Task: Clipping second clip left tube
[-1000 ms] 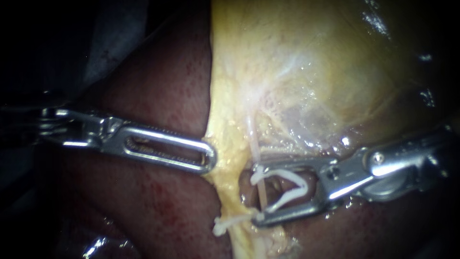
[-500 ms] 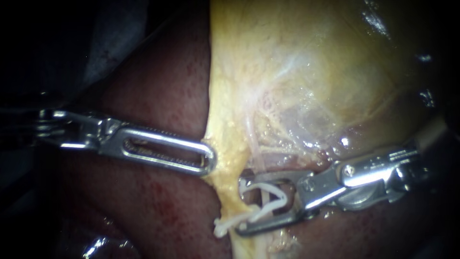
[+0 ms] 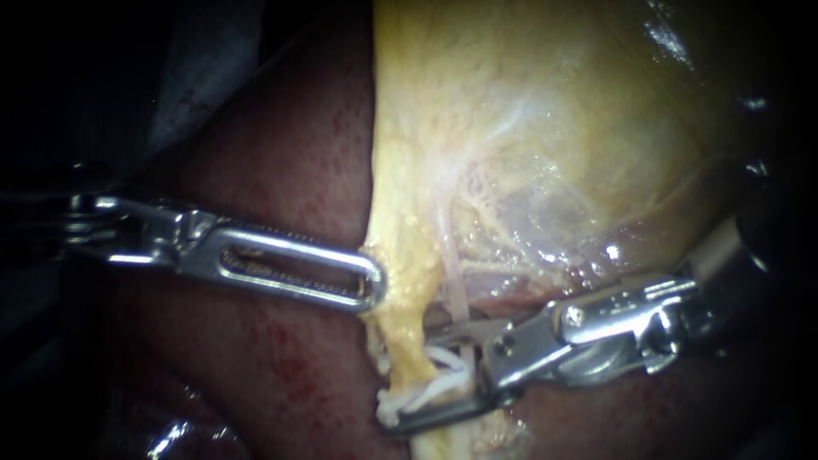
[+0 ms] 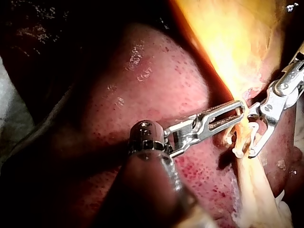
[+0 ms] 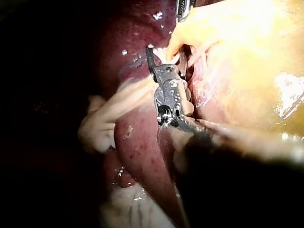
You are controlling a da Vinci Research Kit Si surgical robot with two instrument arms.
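My left instrument (image 3: 371, 285) comes in from the left, its slotted jaws shut on the yellow edge of the gallbladder (image 3: 511, 128). A thin pale tube (image 3: 453, 277) runs down from the gallbladder into my right instrument (image 3: 407, 377). Its jaws stand apart around the tube and hold a white clip (image 3: 445, 368) between them. A yellow fold of tissue (image 3: 400, 336) hides the jaw tips in part. Another white clip (image 3: 388, 411) sits just beside the lower jaw. In the left wrist view my left instrument (image 4: 240, 110) meets the yellow edge, and my right instrument (image 4: 247, 142) lies just beyond it.
Dark red liver (image 3: 290, 170) fills the space under and around my left instrument. In the right wrist view a pale strand of tissue (image 5: 109, 114) trails off beside my right instrument (image 5: 156, 59). The edges of the endoscope view are dark.
My right instrument has slid leftward and down along the tube with the clip, and its jaws have narrowed. The yellow fold now covers part of them. My left instrument has stayed in place.
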